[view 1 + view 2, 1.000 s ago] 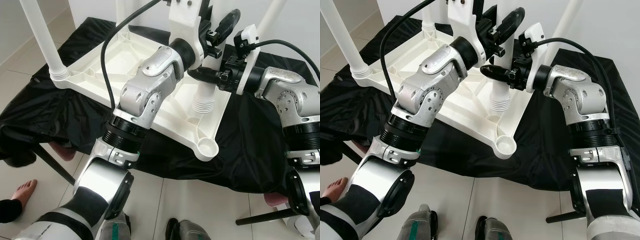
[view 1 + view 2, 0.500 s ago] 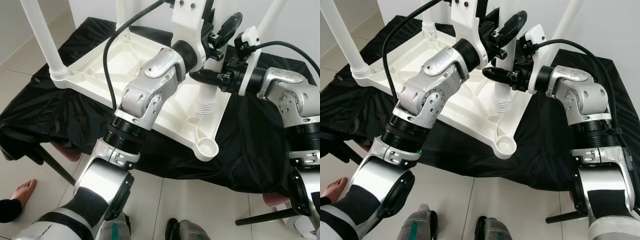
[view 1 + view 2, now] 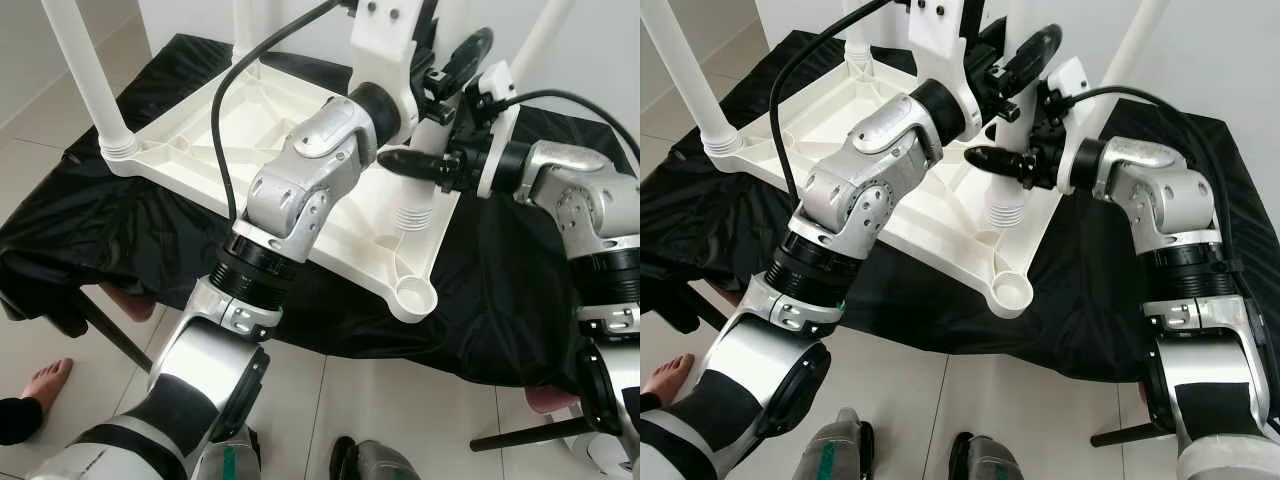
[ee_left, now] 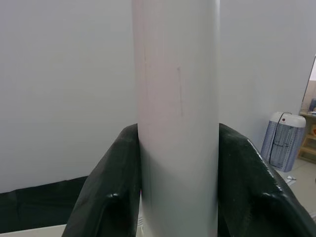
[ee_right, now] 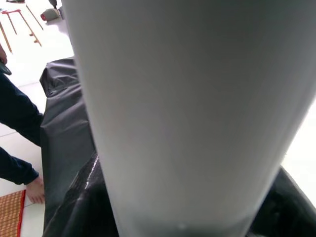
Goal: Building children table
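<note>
Your white table top [image 3: 300,190] lies upside down on the black cloth [image 3: 130,230] in front of you, with legs already standing in the corners at 10 and 11 o'clock. The loose white leg [image 3: 1008,205] stands upright at about 1 o'clock, its threaded end just above the table's underside, short of the open corner socket [image 3: 415,294] nearer you. Your left gripper [image 4: 178,163] is clamped on this leg, a black finger pressed to each side. Your right gripper [image 3: 428,160] reaches in from 2 o'clock with one finger [image 3: 405,162] lying across the leg; I cannot tell whether it grips. A person's bare foot [image 3: 45,385] rests on the tiles at 8 o'clock.
</note>
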`<state>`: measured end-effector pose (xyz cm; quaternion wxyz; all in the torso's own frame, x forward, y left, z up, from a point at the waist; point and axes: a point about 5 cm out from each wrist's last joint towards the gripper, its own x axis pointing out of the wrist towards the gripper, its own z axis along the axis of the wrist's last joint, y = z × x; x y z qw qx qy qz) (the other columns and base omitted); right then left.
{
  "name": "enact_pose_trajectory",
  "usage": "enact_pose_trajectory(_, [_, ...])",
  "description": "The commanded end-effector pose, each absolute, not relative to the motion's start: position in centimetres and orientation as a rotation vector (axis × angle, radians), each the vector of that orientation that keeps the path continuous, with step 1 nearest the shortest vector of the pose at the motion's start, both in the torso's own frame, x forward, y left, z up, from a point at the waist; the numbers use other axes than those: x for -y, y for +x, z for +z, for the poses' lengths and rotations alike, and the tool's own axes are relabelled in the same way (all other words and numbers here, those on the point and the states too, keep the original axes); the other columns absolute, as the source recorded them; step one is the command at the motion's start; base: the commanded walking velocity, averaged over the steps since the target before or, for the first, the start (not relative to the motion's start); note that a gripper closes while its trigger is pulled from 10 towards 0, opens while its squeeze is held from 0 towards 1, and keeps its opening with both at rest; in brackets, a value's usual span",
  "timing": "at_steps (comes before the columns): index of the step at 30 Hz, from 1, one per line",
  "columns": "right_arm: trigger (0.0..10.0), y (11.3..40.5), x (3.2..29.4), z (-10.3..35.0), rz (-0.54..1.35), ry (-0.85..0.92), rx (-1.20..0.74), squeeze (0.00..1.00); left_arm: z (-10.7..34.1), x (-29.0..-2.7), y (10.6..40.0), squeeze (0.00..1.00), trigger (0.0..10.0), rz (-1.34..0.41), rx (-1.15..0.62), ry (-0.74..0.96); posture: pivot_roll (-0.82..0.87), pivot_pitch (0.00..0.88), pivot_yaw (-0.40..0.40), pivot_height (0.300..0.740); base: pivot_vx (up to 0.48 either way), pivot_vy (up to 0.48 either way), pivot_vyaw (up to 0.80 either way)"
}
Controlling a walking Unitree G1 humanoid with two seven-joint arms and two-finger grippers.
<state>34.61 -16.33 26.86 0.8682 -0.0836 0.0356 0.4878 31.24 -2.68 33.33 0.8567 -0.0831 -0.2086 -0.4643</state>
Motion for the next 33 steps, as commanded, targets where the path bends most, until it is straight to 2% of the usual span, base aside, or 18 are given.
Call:
enact_pose_trajectory(1, [10.0, 34.66, 16.62, 26.81, 1.010, -0.193, -0.086, 0.23, 33.70, 3.31, 30.39, 0.00, 10.0, -1.075, 0.465, -0.151, 0.05, 0.067, -0.090, 0.740, 0.000, 0.000, 0.00])
enact_pose_trajectory(3, [10.0, 34.66, 16.62, 26.81, 1.010, -0.193, -0.086, 0.23, 33.70, 3.31, 30.39, 0.00, 10.0, -1.075, 0.465, -0.151, 0.05, 0.067, -0.090, 0.740, 0.000, 0.000, 0.00])
enact_pose_trajectory(4, [10.0, 34.67, 16.64, 26.80, 1.009, -0.189, -0.089, 0.51, 33.72, 3.32, 30.38, 0.00, 10.0, -1.075, 0.466, -0.152, 0.05, 0.067, -0.089, 0.740, 0.000, 0.000, 0.00])
enact_pose_trajectory(7, [10.0, 34.63, 16.61, 26.80, 1.013, -0.194, -0.085, 0.54, 33.75, 3.31, 30.36, 0.00, 10.0, -1.076, 0.467, -0.152, 0.05, 0.066, -0.088, 0.740, 0.000, 0.000, 0.00])
enact_pose_trajectory(8, [10.0, 34.62, 16.58, 26.80, 1.014, -0.194, -0.085, 0.00, 33.79, 3.30, 30.33, 0.00, 10.0, -1.078, 0.468, -0.152, 0.05, 0.065, -0.088, 0.740, 0.000, 0.000, 0.00])
enact_pose_trajectory(11, [9.5, 34.56, 16.50, 26.91, 1.024, -0.190, -0.075, 0.00, 33.88, 3.30, 30.28, 0.00, 10.0, -1.081, 0.471, -0.153, 0.05, 0.063, -0.087, 0.740, 0.000, 0.000, 0.00])
enact_pose_trajectory(12, [3.8, 34.56, 16.49, 26.96, 1.024, -0.190, -0.070, 0.00, 33.90, 3.30, 30.27, 0.00, 10.0, -1.083, 0.471, -0.153, 0.05, 0.063, -0.086, 0.740, 0.000, 0.000, 0.00])
enact_pose_trajectory(14, [3.8, 34.56, 16.49, 26.96, 1.024, -0.190, -0.070, 0.00, 33.90, 3.30, 30.27, 0.00, 10.0, -1.083, 0.471, -0.153, 0.05, 0.063, -0.086, 0.740, 0.000, 0.000, 0.00])
enact_pose_trajectory(15, [0.9, 34.58, 16.47, 27.00, 1.021, -0.191, -0.063, 0.00, 33.90, 3.29, 30.25, 0.00, 10.0, -1.084, 0.471, -0.153, 0.05, 0.061, -0.084, 0.740, 0.000, 0.000, 0.00])
enact_pose_trajectory(16, [0.0, 34.71, 16.51, 27.06, 1.008, -0.180, -0.058, 0.00, 33.89, 3.30, 30.22, 0.00, 10.0, -1.085, 0.471, -0.153, 0.06, 0.060, -0.083, 0.740, 0.000, 0.000, 0.00])
enact_pose_trajectory(24, [0.0, 35.04, 16.56, 27.23, 0.963, -0.149, -0.016, 0.00, 33.70, 3.33, 30.09, 0.00, 10.0, -1.090, 0.464, -0.151, 0.06, 0.053, -0.079, 0.740, 0.000, 0.000, 0.00])
enact_pose_trajectory(25, [2.2, 35.14, 16.64, 27.17, 0.948, -0.135, -0.010, 0.00, 33.58, 3.33, 30.06, 0.00, 10.0, -1.091, 0.461, -0.149, 0.06, 0.052, -0.079, 0.740, 0.000, 0.000, 0.00])
enact_pose_trajectory(26, [2.2, 35.14, 16.64, 27.17, 0.948, -0.135, -0.010, 0.00, 33.58, 3.33, 30.06, 0.00, 10.0, -1.091, 0.461, -0.149, 0.06, 0.052, -0.079, 0.740, 0.000, 0.000, 0.00])
enact_pose_trajectory(27, [4.9, 35.13, 16.68, 27.19, 0.942, -0.132, 0.001, 0.00, 33.51, 3.32, 30.04, 0.00, 10.0, -1.092, 0.458, -0.151, 0.06, 0.051, -0.079, 0.740, 0.000, 0.000, 0.00])
enact_pose_trajectory(28, [4.9, 35.13, 16.68, 27.19, 0.942, -0.132, 0.001, 0.00, 33.51, 3.32, 30.04, 0.00, 10.0, -1.092, 0.458, -0.151, 0.06, 0.051, -0.079, 0.740, 0.000, 0.000, 0.00])
enact_pose_trajectory(29, [10.0, 35.12, 16.71, 27.19, 0.938, -0.131, 0.008, 0.00, 33.44, 3.30, 30.01, 0.00, 10.0, -1.095, 0.454, -0.158, 0.07, 0.051, -0.080, 0.740, 0.000, 0.000, 0.00])
enact_pose_trajectory(30, [10.0, 35.15, 16.77, 27.17, 0.929, -0.123, 0.013, 0.00, 33.38, 3.24, 29.99, 1.00, 10.0, -1.102, 0.446, -0.174, 0.07, 0.051, -0.080, 0.740, 0.000, 0.000, 0.00])
enact_pose_trajectory(33, [10.0, 35.21, 16.94, 27.20, 0.910, -0.107, 0.034, 0.00, 33.40, 3.06, 29.81, 1.00, 10.0, -1.123, 0.439, -0.222, 0.07, 0.049, -0.080, 0.740, 0.000, 0.000, 0.00])
